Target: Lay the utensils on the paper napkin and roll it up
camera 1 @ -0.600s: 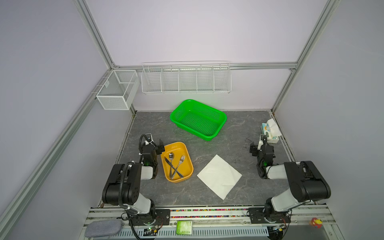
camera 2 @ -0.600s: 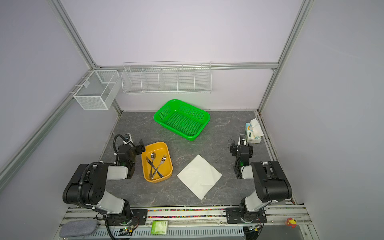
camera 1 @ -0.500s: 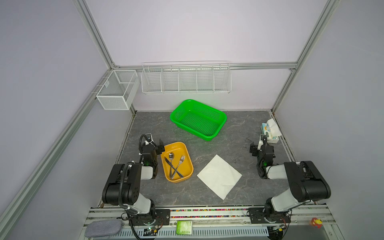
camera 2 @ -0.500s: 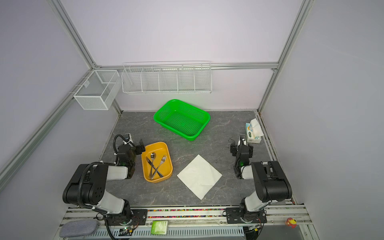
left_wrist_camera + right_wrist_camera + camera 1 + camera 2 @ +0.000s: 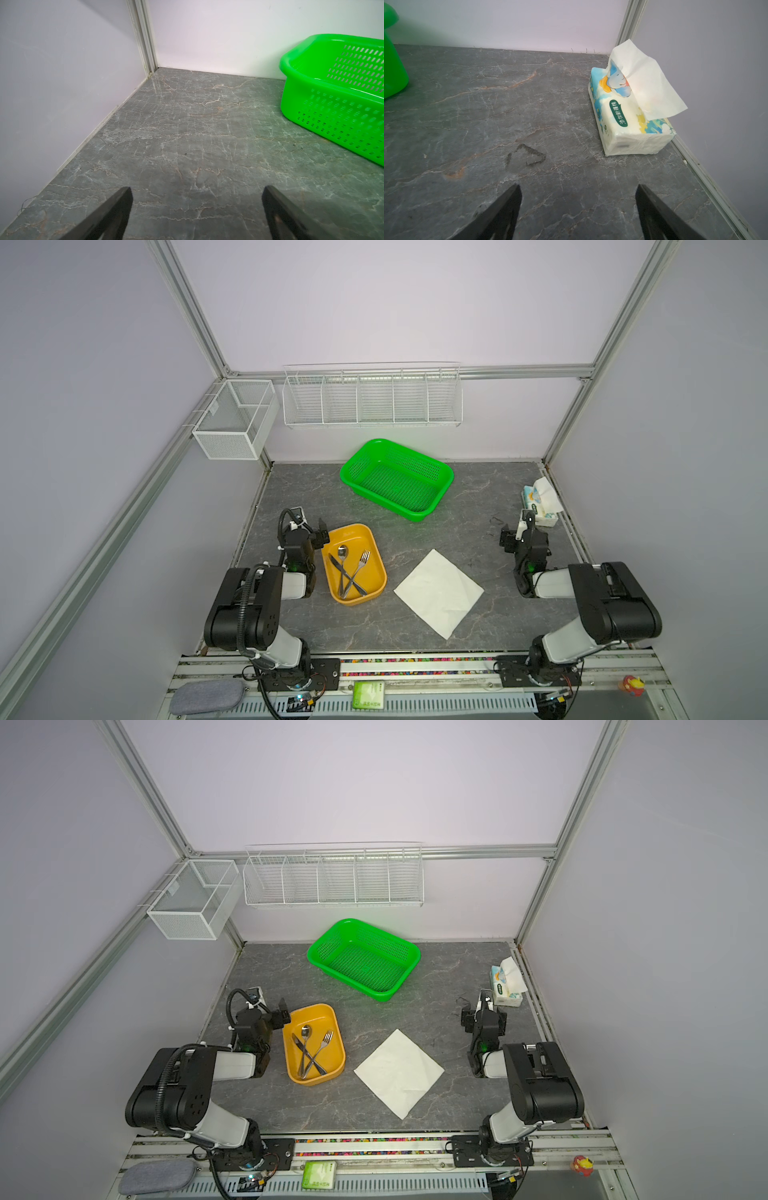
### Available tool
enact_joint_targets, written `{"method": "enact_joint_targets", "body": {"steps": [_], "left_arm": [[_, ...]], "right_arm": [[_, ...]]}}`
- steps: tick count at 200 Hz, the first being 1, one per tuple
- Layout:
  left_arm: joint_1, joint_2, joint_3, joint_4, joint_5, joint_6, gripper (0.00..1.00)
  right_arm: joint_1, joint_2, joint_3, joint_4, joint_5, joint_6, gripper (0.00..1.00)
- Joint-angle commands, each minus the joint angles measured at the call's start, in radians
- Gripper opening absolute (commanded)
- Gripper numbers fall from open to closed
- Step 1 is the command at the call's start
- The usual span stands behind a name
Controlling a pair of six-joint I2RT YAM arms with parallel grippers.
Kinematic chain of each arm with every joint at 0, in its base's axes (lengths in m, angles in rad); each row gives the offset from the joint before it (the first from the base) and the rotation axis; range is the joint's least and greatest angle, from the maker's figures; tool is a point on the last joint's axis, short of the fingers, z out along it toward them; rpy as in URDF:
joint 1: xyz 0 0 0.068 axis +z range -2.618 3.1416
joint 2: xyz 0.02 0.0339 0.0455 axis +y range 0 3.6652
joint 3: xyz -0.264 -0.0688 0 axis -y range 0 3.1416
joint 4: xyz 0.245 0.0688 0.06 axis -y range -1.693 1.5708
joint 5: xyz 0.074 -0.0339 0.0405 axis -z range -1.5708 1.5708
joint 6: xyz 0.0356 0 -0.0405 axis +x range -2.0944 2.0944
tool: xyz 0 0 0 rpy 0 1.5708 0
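Both top views, seen from my remote station. The utensils lie crossed in a yellow tray (image 5: 349, 527) on the left half of the table (image 5: 478, 497): a spoon (image 5: 342, 551), a fork (image 5: 363, 558) and a knife (image 5: 336, 564). The spoon bowl and fork tines point toward the far wall. The paper napkin (image 5: 438, 593) lies flat and unrolled, set as a diamond, near the tray's right side but apart from it.

Left wrist view: my left gripper (image 5: 197, 188) has its jaws spread wide over bare table, holding nothing. The green basket (image 5: 332, 120) is off to one side of it.

Right wrist view: my right gripper (image 5: 578, 186) is likewise spread wide and empty. It faces a tissue pack (image 5: 629, 128) that stands beside the side wall.
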Motion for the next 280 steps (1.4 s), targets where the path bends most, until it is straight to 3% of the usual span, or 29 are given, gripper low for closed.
{"method": "enact_joint_targets", "body": {"steps": [1,56,86,114,128,152,164,180,188,202,218,249,280], "left_arm": [[0.006,0.001,0.022,-0.002,0.012,0.016,0.98],[0.006,-0.001,0.015,0.011,0.012,0.017,0.98],[0.006,-0.026,-0.014,0.044,-0.002,0.005,0.98],[0.006,-0.131,0.0,-0.067,-0.057,-0.018,0.99],[0.006,-0.212,0.026,-0.182,-0.076,-0.03,0.99],[0.006,-0.331,0.1,-0.407,-0.149,-0.136,0.99],[0.006,-0.383,0.144,-0.54,-0.19,-0.245,0.99],[0.007,-0.447,0.201,-0.76,-0.245,-0.455,0.99],[0.012,-0.474,0.215,-0.828,-0.189,-0.49,0.99],[0.018,-0.517,0.213,-0.861,0.02,-0.468,0.99],[0.017,-0.563,0.203,-0.92,0.135,-0.528,0.99],[0.018,-0.671,0.129,-0.958,0.277,-0.601,0.99],[0.018,-0.777,0.086,-1.008,0.334,-0.616,0.99]], "right_arm": [[-0.006,-0.019,0.011,0.002,-0.004,0.009,0.89],[-0.005,-0.021,0.007,0.011,-0.007,0.007,0.89],[0.002,-0.046,0.0,0.0,-0.095,-0.033,0.89],[0.005,-0.099,-0.003,-0.022,-0.069,-0.033,0.89],[0.014,-0.203,0.056,-0.248,-0.077,-0.021,0.89],[0.012,-0.311,0.265,-0.752,-0.107,0.13,0.89],[0.002,-0.325,0.349,-0.921,-0.235,0.192,0.89],[0.002,-0.33,0.397,-0.997,-0.483,0.236,0.9],[0.004,-0.327,0.412,-1.016,-0.602,0.275,0.94],[0.018,-0.315,0.425,-1.032,-0.781,0.356,1.0],[0.078,-0.29,0.422,-1.046,-0.91,0.417,0.91],[0.288,-0.244,0.394,-1.104,-0.902,0.439,0.81],[0.439,-0.193,0.379,-1.137,-0.816,0.445,0.72]]}}
